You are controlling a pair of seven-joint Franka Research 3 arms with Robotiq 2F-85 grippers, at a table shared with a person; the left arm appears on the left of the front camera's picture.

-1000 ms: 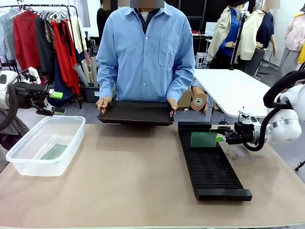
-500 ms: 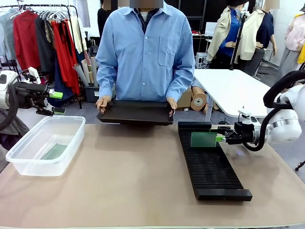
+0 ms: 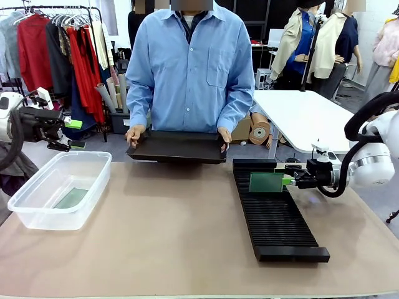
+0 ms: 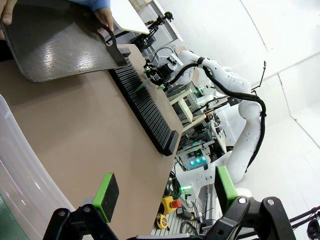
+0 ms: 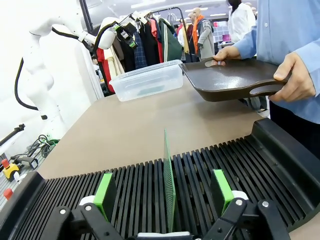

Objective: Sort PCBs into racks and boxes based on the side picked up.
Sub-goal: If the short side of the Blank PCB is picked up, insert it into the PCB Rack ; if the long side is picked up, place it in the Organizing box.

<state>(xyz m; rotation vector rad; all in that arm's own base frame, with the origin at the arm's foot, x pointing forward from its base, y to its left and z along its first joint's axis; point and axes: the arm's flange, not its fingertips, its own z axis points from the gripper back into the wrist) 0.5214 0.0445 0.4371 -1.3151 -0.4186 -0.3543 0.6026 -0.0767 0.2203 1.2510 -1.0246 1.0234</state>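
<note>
Green against black, a PCB point(image 3: 266, 182) stands upright on edge in a slot near the far end of the long ribbed rack point(image 3: 277, 224), right of centre in the front view. The right gripper point(image 3: 290, 180) sits at the board's right edge, its arm entering from the right side of the frame. In the right wrist view the board point(image 5: 169, 186) rises thin and vertical in the middle of the lower frame, between the two green pads point(image 5: 105, 189) — the jaws stand wide, with a clear gap on either side, and neither pad touches the board. The rack's ribs point(image 5: 210, 165) run across the lower half of that view.

At the left of the front view, a clear plastic tub point(image 3: 59, 190) rests on the tan table point(image 3: 168, 243), and a second, paler PCB point(image 3: 70, 198) lies flat on its bottom. The left gripper point(image 3: 74, 134) hangs above and behind the tub at the upper left, well clear of it. In the left wrist view its green pads point(image 4: 106, 190) stand far apart with nothing between them — the jaws are wide — and the tub's translucent wall point(image 4: 20, 175) curves along the lower left edge.

At the far side of the table, top centre, a person in a blue shirt holds a smooth, shallow black tray point(image 3: 179, 148) by both ends, one hand point(image 3: 134, 134) at its left end and the other hand point(image 3: 224, 136) at its right end. The tray sits just above the table's far edge, near the rack's far end.
</note>
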